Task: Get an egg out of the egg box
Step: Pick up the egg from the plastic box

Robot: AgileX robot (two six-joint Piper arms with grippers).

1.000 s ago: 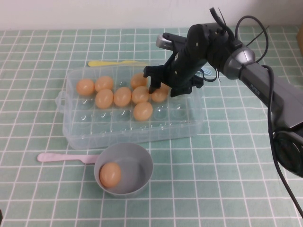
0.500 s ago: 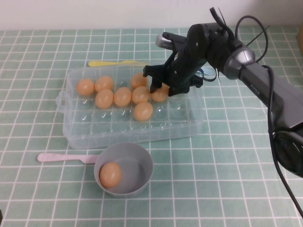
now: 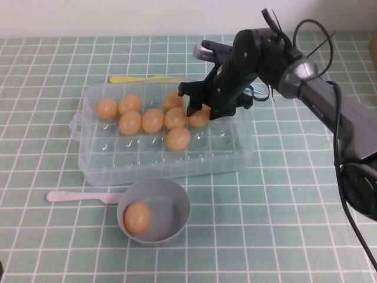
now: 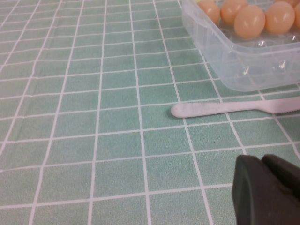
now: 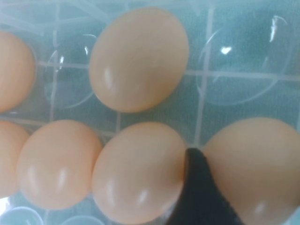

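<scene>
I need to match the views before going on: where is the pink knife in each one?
High: pink knife lies below the egg box, left of the grey bowl.
Left wrist: it lies beside the box.
Right wrist: not shown.
Shared landmark: the egg box.

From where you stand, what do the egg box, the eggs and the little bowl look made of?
Egg box: clear, glossy plastic; the tablecloth grid shows through its walls.
Eggs: smooth orange-tan shells with soft highlights, possibly plastic; the right gripper sits around one egg in the box.
Bowl: matte grey, probably plastic or metal; it holds another egg.
The left gripper hangs over the tablecloth.
</scene>
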